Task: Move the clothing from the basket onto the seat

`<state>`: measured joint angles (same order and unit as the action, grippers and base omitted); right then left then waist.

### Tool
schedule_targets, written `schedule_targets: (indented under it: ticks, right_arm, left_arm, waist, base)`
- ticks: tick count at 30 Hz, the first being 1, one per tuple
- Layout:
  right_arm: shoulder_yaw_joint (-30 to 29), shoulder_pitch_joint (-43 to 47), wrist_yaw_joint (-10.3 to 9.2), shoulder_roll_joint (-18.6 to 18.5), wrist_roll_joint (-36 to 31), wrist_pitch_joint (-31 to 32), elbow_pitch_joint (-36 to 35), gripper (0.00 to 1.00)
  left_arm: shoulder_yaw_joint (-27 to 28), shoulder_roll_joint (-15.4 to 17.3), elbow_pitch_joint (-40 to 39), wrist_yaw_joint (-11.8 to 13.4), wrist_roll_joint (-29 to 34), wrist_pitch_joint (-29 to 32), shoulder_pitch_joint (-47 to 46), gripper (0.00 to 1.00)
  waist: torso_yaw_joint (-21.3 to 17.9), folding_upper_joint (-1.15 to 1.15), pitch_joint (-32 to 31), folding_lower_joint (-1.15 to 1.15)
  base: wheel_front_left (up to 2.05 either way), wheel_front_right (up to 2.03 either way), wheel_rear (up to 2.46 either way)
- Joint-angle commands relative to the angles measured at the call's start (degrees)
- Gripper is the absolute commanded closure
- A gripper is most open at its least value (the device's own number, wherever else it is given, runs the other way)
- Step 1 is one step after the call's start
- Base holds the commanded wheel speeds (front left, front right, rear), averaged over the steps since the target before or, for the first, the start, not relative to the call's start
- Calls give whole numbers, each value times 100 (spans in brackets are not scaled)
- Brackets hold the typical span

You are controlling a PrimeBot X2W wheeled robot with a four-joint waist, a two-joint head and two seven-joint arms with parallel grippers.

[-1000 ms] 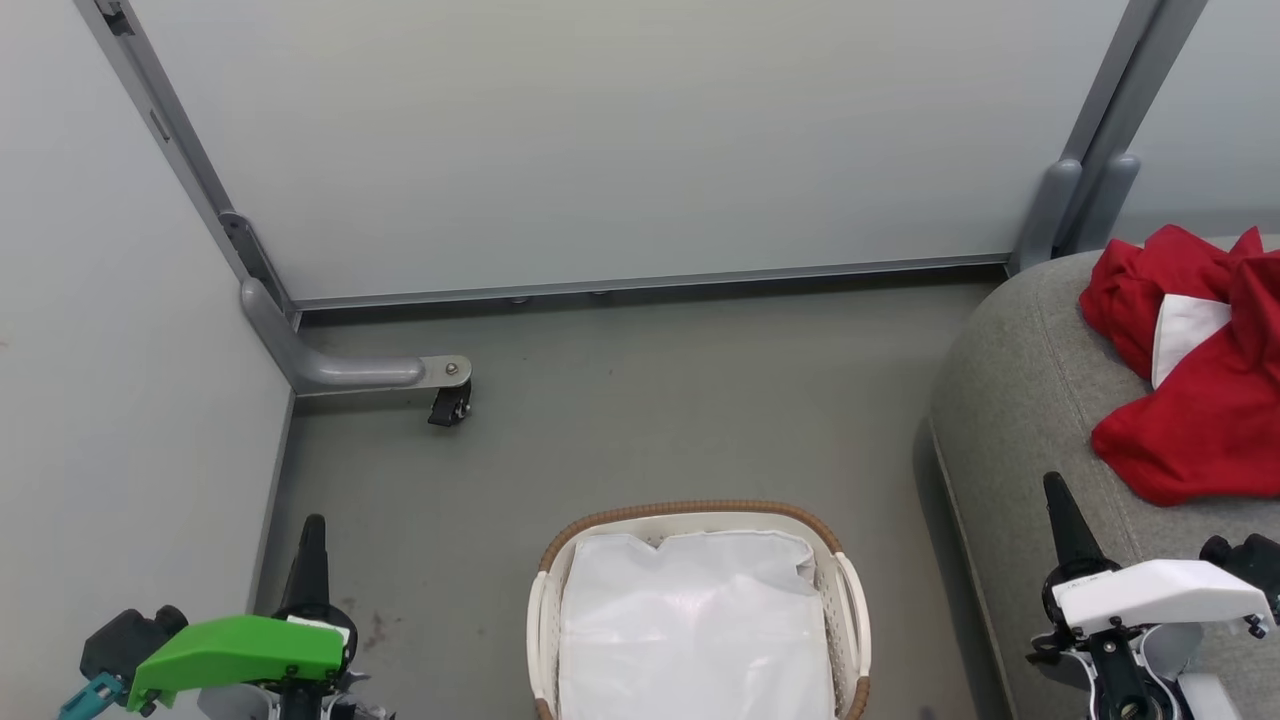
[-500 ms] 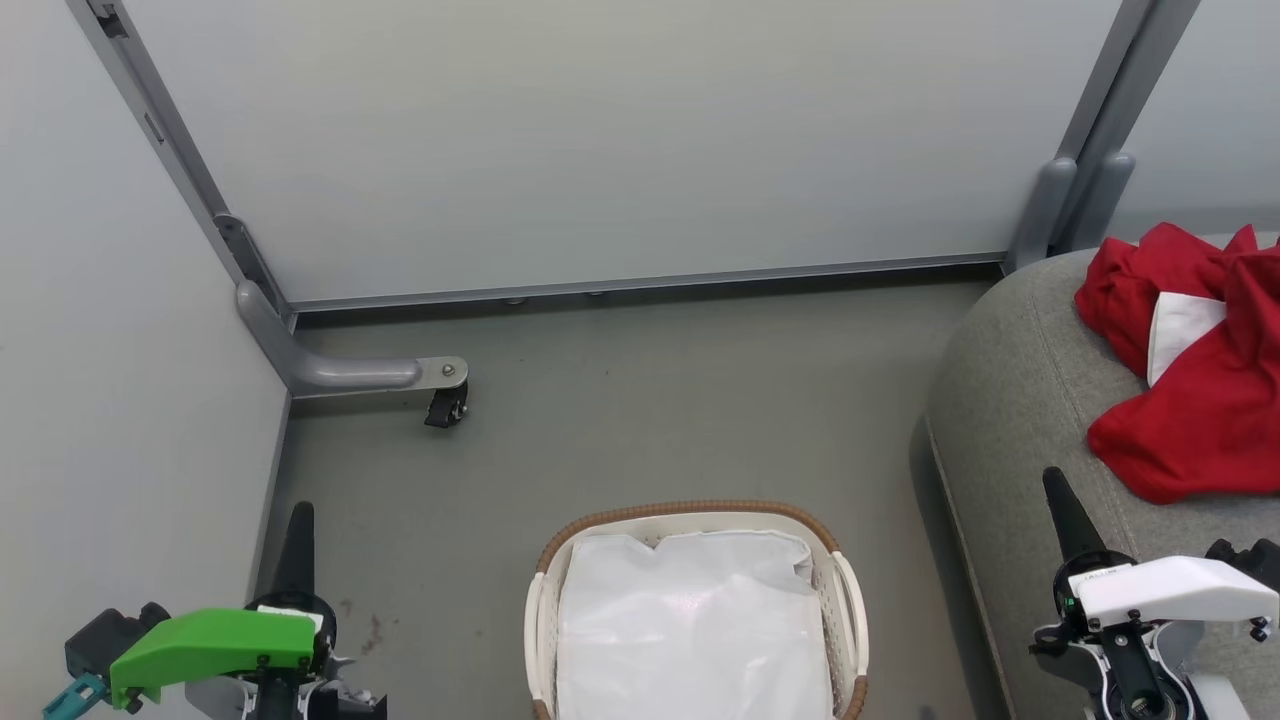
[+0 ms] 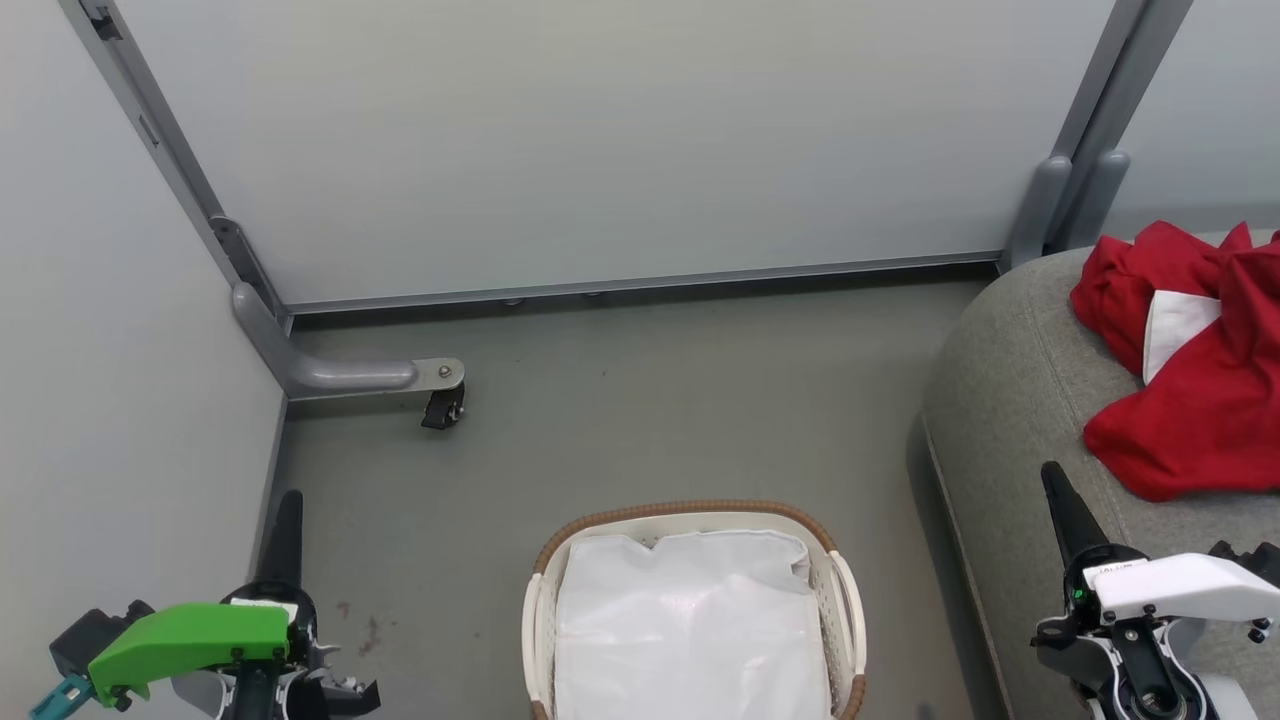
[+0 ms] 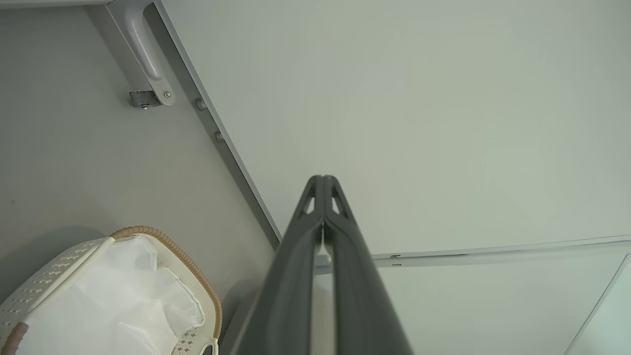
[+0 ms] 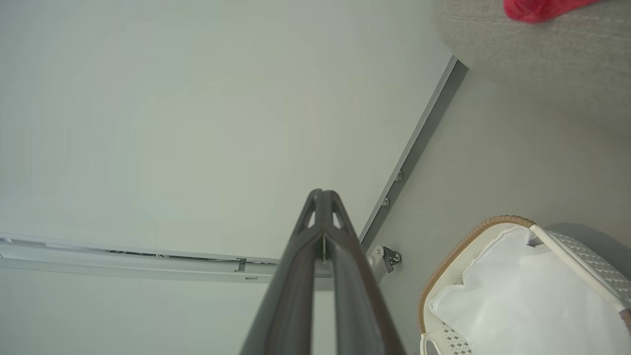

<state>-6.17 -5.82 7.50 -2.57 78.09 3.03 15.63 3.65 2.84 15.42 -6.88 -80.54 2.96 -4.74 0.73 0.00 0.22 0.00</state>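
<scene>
1. Grey sofa [image 3: 1010, 400] takes up the right edge of the head view, its rounded corner bulging out over the floor [image 3: 650, 400].
2. Laundry basket [image 3: 690, 510] sits bottom centre, brown woven rim, with the white liner [image 3: 690, 630] lying in it.
3. Red clothing [image 3: 1190, 420] is heaped on the sofa at the right edge, a white panel showing in the folds, well apart from the basket.
4. Left end effector [image 3: 288, 505], lower left: fingers pressed together, holding nothing.
5. Right end effector [image 3: 1052, 480], lower right: fingers closed tight too, empty, over the sofa's near edge.
6. Tiny black caster [image 3: 443, 408] left of centre, under a grey bracket.
</scene>
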Motion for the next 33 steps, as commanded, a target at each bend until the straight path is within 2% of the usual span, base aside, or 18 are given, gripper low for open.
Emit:
schedule_targets:
  ticks: [1,33]
  right_arm:
    - [-18,-62,-1,-37,130,39,-59,100]
    - [-46,-60,-2,-48,1457,372,-178,100]
  left_arm:
    - [42,26,-43,-25,-129,26,-125,100]
    - [303,24,-153,-80,-1210,371,-188,100]
  waist:
    - [-3,0,0,0]
    - [-72,0,-5,0]
  base:
    - [0,0,0]
    - [0,0,0]
